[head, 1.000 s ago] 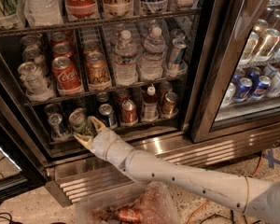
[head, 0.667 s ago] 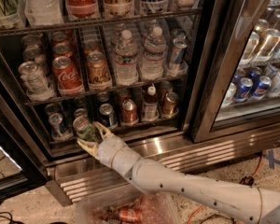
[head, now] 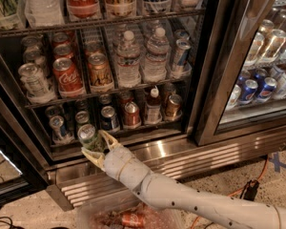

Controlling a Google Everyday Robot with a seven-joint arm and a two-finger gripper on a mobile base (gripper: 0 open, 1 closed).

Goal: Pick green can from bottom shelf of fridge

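Observation:
The fridge (head: 157,147) stands open in front of me, with dark wire racks of drinks. My gripper (head: 96,146) is shut on the green can (head: 89,137), its pale fingers (head: 109,140) on either side of it. The can is upright, silver top showing. It is held just in front of the front edge of the bottom shelf (head: 133,130), at the shelf's left side, above the steel sill. My white arm runs from the can down to the lower right corner.
The bottom shelf holds several short cans and a small white-capped bottle (head: 154,105). The rack above has Coca-Cola cans (head: 66,76) and water bottles (head: 128,61). A steel door frame (head: 224,75) stands right of the opening. A clear plastic bag (head: 128,216) lies on the floor below.
My gripper has drawn back out of the bottom shelf, with the green can in it. The can now stands forward of the shelf's front edge.

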